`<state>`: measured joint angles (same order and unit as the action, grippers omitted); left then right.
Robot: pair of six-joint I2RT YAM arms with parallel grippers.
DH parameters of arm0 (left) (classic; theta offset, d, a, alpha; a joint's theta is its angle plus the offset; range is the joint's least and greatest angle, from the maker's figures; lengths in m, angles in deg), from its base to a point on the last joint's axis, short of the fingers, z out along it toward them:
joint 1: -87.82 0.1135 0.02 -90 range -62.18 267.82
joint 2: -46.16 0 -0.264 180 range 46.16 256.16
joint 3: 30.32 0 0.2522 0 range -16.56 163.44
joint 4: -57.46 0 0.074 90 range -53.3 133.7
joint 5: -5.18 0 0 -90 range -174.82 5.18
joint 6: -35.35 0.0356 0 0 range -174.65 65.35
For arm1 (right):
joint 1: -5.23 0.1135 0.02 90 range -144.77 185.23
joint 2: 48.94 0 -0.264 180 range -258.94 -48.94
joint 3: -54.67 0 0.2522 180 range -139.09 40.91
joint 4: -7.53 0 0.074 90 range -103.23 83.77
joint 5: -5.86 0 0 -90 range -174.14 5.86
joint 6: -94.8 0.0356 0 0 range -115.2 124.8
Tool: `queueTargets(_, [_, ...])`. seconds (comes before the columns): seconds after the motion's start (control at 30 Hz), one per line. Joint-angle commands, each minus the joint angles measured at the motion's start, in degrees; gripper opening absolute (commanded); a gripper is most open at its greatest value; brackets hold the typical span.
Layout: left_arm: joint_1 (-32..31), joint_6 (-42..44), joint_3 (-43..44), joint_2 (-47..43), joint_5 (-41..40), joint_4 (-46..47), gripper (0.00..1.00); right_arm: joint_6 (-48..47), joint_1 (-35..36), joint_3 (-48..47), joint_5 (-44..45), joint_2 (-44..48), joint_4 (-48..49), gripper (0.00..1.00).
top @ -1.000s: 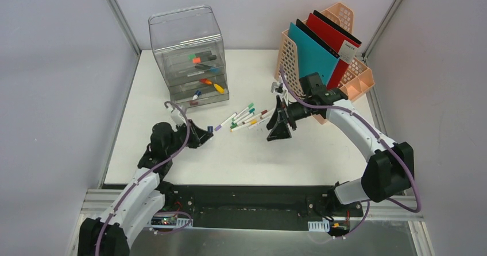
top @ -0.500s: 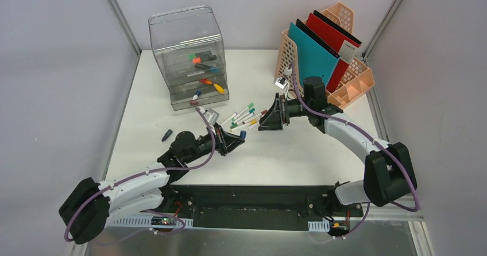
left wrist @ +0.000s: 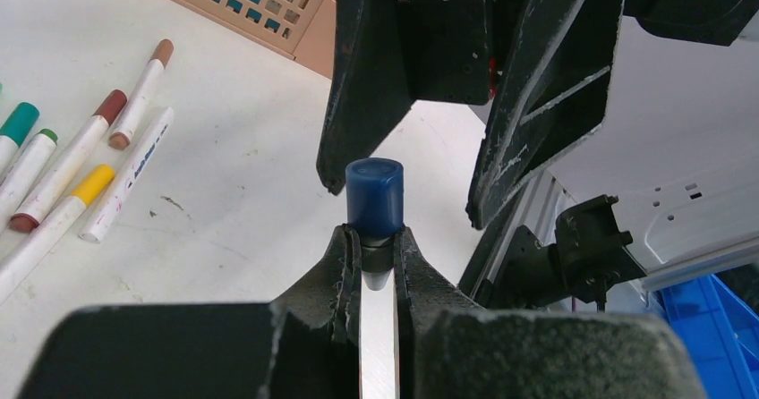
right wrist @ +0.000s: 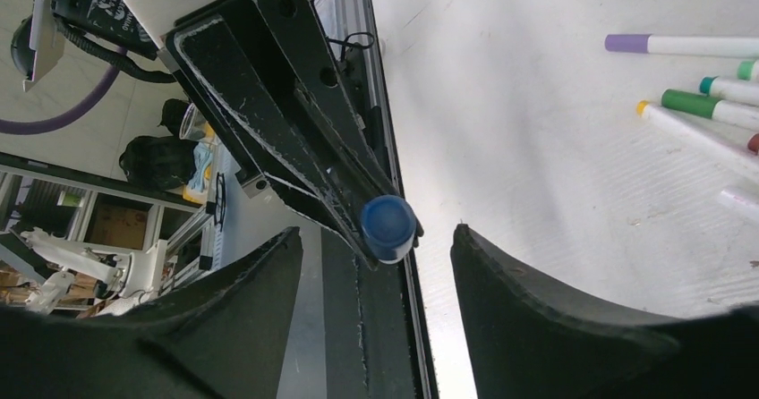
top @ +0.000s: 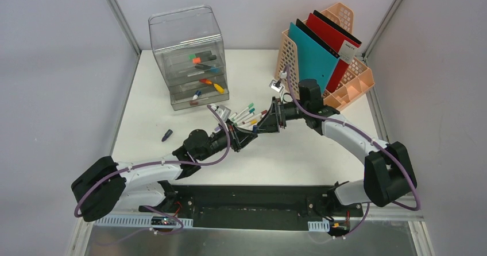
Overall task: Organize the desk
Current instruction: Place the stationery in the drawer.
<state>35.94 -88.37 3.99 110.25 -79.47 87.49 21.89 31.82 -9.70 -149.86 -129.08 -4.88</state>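
Walls hem the white desk; left pincer grips a blue-capped marker, right pincer gapes.

One desk. Two robot arms: left arm, right arm. One clear drawer unit. One peach mesh file rack holding one teal folder and one red folder. One blue-capped marker. One loose dark cap. At least six loose markers.

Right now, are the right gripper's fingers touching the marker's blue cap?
Apart. Right wrist view: blue cap sits inside the open right gripper, clear gaps to both fingers. The left gripper holds the marker.
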Motion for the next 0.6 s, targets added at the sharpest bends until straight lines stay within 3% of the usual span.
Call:
queueTargets(0.0, [-1.1,-0.9,1.9,0.5,-2.9,4.7,0.0,-4.6,1.6,-3.5,0.6,0.9,-3.5,0.62])
queueTargets(0.2, [-1.2,-1.1,2.2,0.7,-3.1,3.9,0.0,-7.0,2.7,-4.5,0.8,0.4,-6.3,0.5])
queueTargets(0.57, [-1.6,-1.4,2.8,2.5,-1.7,4.5,0.0,-7.3,2.9,-5.2,0.9,0.1,-7.3,0.37])
